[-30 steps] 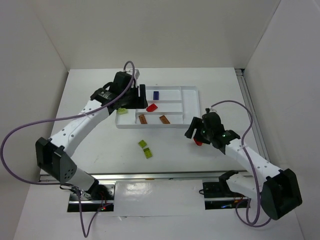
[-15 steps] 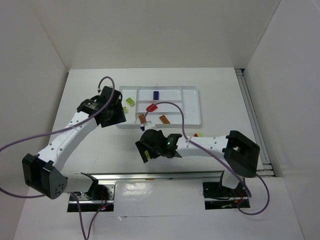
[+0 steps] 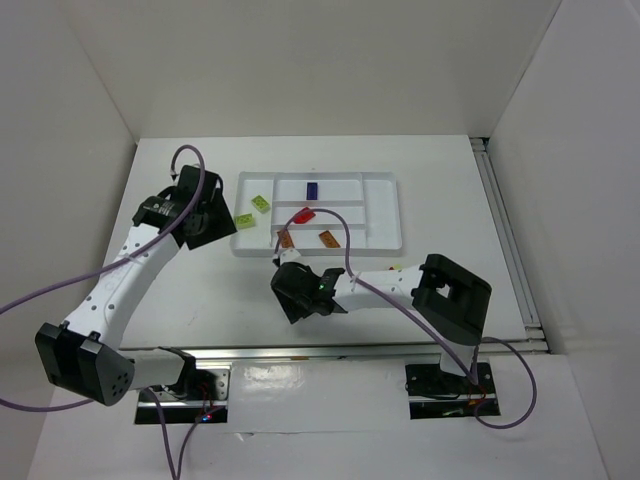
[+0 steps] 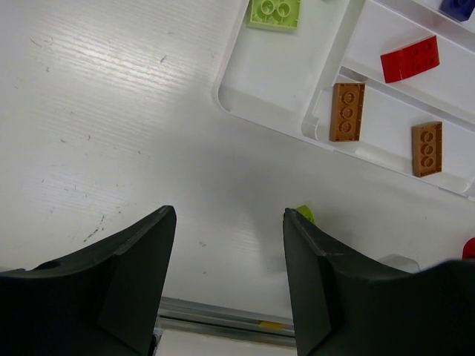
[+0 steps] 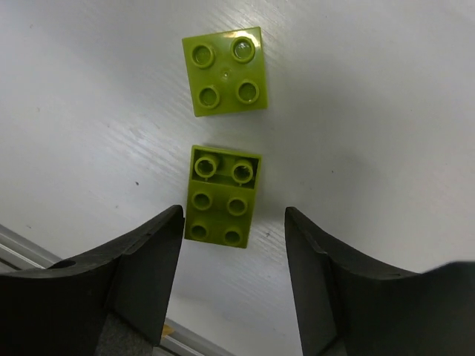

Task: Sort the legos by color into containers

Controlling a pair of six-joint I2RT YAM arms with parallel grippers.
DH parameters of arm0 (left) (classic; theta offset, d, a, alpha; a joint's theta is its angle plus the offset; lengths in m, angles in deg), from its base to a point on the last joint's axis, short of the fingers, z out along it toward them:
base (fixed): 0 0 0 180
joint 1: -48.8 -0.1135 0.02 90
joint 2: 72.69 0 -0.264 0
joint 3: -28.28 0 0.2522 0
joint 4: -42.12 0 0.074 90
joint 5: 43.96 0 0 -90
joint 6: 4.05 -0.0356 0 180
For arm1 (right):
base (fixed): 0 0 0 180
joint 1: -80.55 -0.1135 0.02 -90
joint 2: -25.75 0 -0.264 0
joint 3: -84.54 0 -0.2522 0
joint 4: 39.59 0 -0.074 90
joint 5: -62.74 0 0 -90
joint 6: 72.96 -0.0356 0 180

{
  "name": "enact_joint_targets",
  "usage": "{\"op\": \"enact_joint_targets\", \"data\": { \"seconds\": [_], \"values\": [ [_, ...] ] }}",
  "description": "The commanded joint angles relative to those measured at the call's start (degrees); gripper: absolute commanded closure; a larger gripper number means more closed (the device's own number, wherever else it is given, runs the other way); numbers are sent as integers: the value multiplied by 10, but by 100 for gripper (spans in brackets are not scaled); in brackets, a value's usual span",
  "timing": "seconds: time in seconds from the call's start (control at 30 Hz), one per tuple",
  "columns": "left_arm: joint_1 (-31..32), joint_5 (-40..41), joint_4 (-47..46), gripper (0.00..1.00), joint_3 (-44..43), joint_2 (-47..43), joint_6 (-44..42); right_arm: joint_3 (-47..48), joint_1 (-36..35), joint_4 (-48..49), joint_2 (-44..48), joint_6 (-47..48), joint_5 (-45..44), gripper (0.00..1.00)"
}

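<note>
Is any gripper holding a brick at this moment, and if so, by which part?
Nothing is held. The left gripper is open above the table. The right gripper stands open around a yellow-green brick that lies on the table.

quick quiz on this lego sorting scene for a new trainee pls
1. True or false: the left gripper holds a brick.
2. How many orange bricks lie in the tray?
3. What lies under the right gripper? A) two green bricks on the table; B) one red brick in the tray; C) one blue brick on the table.
Key: 1 false, it is open and empty. 2 two. 3 A.
</note>
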Motion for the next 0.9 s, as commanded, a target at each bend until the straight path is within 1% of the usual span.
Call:
{"op": "enact_joint_targets", "data": {
  "seconds": [0.0,0.03,0.07,0.13,0.17,0.33,0.43,0.47,0.5,0.57,0.6,0.63,0.67,0.7,0.77,0.8,0.87],
  "values": [
    [-6,-20,-7,30,3,-16,-5,25,-5,30,-2,0,-25,37],
    [-6,-20,-12,30,3,-16,-5,25,-5,30,-2,0,-32,43],
    [-6,-25,-13,30,3,-16,-5,25,-5,30,-2,0,-38,53],
    [-6,-25,-13,30,3,-16,-10,30,-5,30,-2,0,-38,61],
    [-6,-25,-13,30,9,-16,-10,30,-5,30,5,0,-45,64],
    [-6,-31,-24,30,9,-11,-16,17,1,-7,65,-13,-70,66],
    [-6,-36,-24,30,3,-6,-21,-4,30,-38,138,-28,-95,66],
    [-6,-36,-24,30,3,-6,-21,-10,57,-46,159,-33,-101,66],
    [-6,-42,-29,30,3,-6,-21,-17,75,-53,201,-33,-101,66],
    [-6,-47,-29,30,3,0,-26,-33,117,-53,237,-33,-101,66],
    [-6,-55,-34,30,3,6,-26,-33,167,-43,251,-27,-96,66],
    [-6,-60,-41,30,9,6,-32,-33,194,-36,258,-16,-82,66],
    [-6,-60,-41,30,9,6,-32,-33,221,-36,259,-15,-76,66],
    [-6,-60,-41,30,14,11,-32,-23,270,-36,253,-7,-76,66],
    [-1,-60,-41,30,14,11,-38,-5,314,-20,223,10,-58,66],
    [-1,-60,-41,30,14,11,-39,1,350,-11,210,16,-50,66],
    [-1,-65,-41,30,14,11,-50,14,381,15,165,33,-35,66]
  ]
}}
